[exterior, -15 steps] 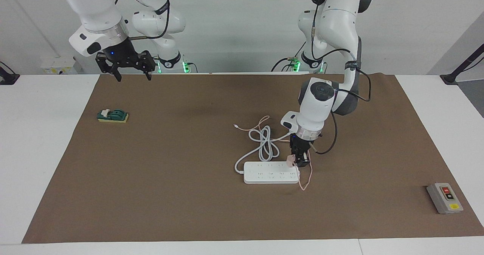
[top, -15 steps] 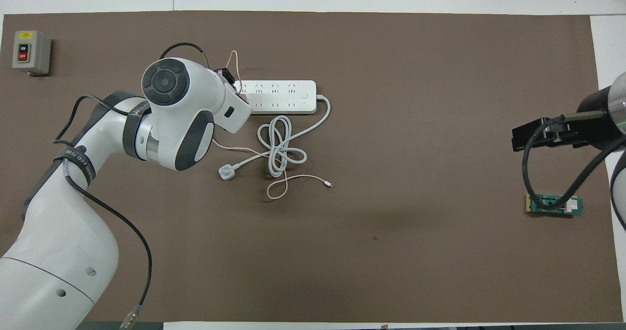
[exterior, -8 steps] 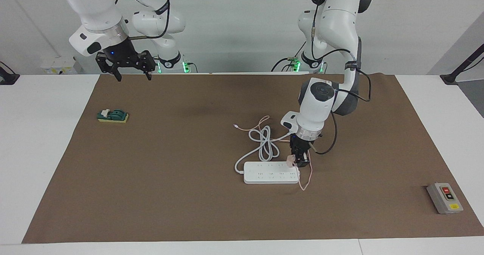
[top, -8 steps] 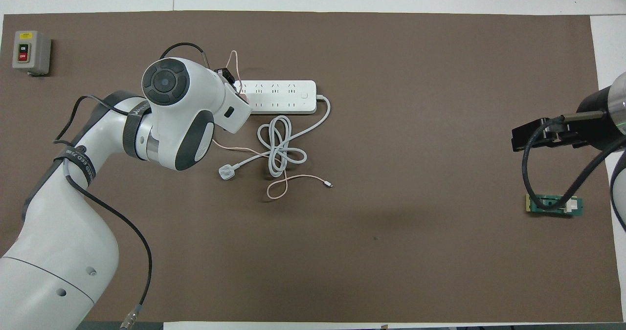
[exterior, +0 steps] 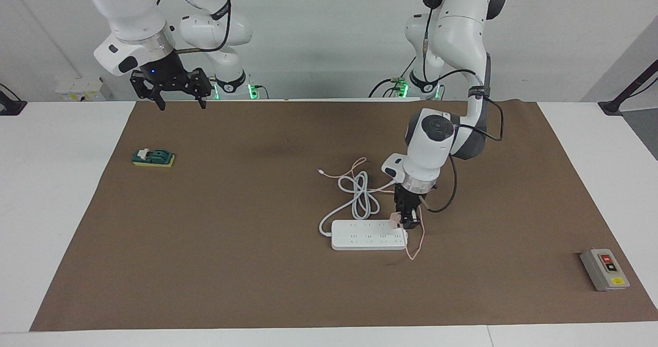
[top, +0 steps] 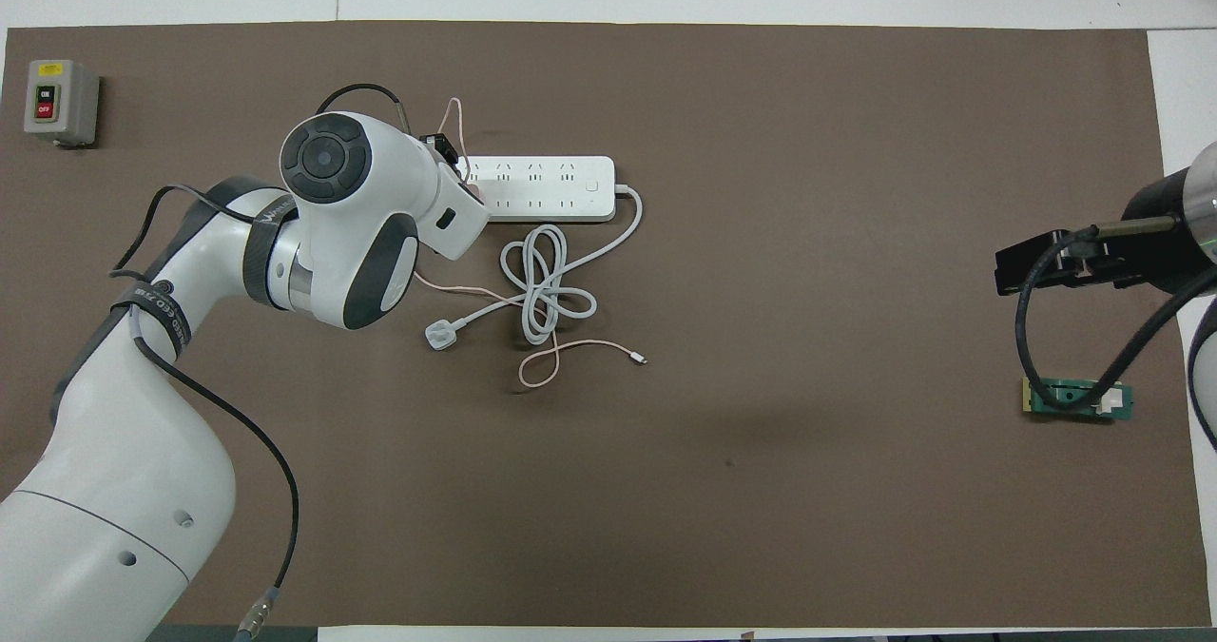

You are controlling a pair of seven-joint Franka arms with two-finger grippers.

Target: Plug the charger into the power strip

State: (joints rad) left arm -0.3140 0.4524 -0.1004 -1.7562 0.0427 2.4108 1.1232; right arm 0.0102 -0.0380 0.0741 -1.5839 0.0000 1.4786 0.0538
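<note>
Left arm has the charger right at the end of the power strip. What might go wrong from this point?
1. The left gripper holds the charger at the very end of the power strip; a slight offset may put the prongs off the socket.
2. A push may slide the strip, which lies loose on the mat.
3. The pink cable loops close under the gripper and may snag.

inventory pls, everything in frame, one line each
charger: 1, pale pink, in the left gripper at the power strip's end toward the left arm
power strip: 1, white, mid-mat
strip cord: 1, white, coiled nearer the robots than the strip
charger cable: 1, pink, trailing across the cord
button box: 1, grey, left arm's end
green block: 1, right arm's end
left gripper: over the strip's end
right gripper: open, raised, waiting
</note>
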